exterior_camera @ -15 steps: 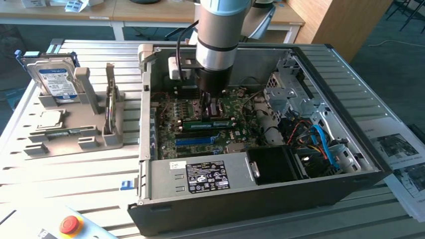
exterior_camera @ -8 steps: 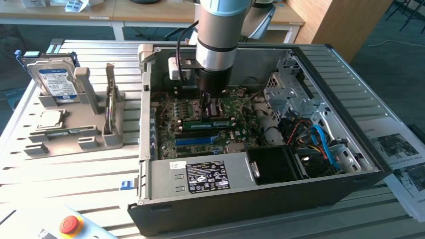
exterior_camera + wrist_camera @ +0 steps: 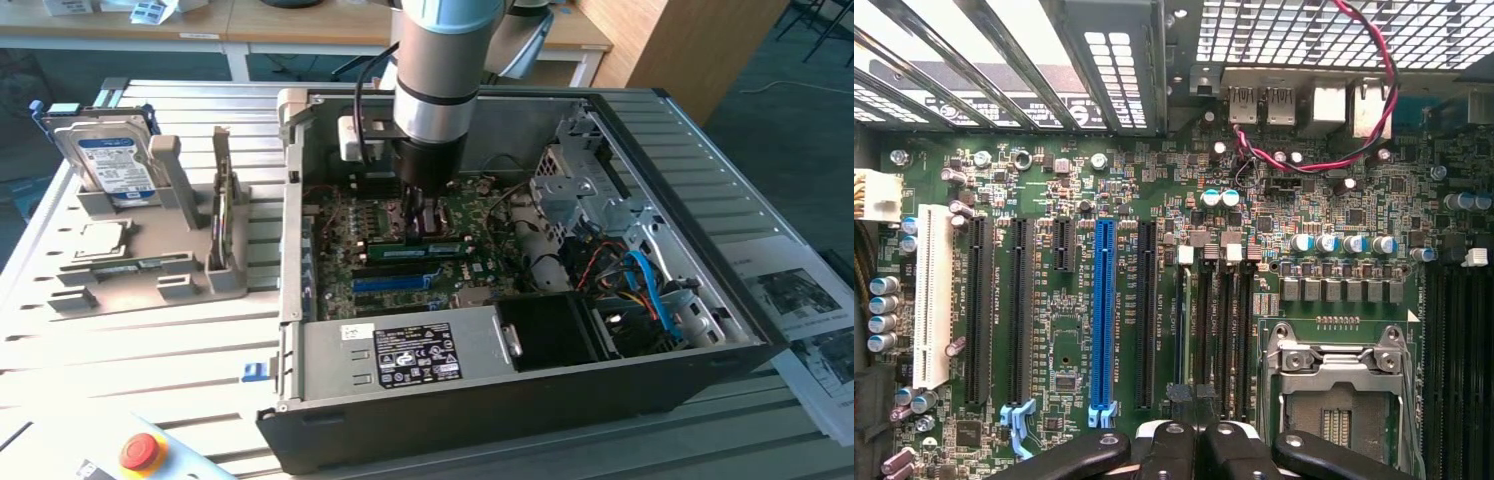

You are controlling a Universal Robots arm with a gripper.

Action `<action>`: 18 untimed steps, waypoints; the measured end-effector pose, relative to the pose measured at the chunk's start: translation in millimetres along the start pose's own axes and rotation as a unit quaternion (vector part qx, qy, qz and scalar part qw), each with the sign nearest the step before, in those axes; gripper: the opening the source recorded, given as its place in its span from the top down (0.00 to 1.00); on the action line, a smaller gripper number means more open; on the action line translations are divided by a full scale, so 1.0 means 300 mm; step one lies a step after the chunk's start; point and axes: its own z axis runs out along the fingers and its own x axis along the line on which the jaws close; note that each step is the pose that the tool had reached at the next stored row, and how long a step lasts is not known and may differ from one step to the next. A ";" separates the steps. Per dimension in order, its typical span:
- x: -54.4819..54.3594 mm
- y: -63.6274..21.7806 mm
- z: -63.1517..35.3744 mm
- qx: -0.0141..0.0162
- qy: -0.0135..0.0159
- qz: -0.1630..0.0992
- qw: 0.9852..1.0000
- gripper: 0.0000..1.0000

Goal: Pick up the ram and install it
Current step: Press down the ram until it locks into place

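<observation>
Open PC case [image 3: 694,330] on the bench, motherboard [image 3: 1064,350] directly under the gripper [image 3: 422,222] — gripper clenched, low over the board. The ram [image 3: 424,246] lies right beside its fingertips, seated among the memory slots — blue slot [image 3: 1102,320] nearby

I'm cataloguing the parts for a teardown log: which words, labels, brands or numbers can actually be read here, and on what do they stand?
No text can be read.
White-and-blue label on the upright silver hard drive: print blurred.
Black sticker with white marks on the grey power supply box: too small.
White printing beside the long blue expansion slot on the green motherboard: too small.
Printed paper sheets beside the case: too small.
</observation>
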 end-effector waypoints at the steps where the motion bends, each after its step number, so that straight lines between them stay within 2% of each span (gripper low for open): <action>1: 0.000 0.000 0.000 0.000 0.000 0.000 1.000 0.89; 18: 0.000 0.000 0.006 0.000 0.000 0.000 1.000 0.89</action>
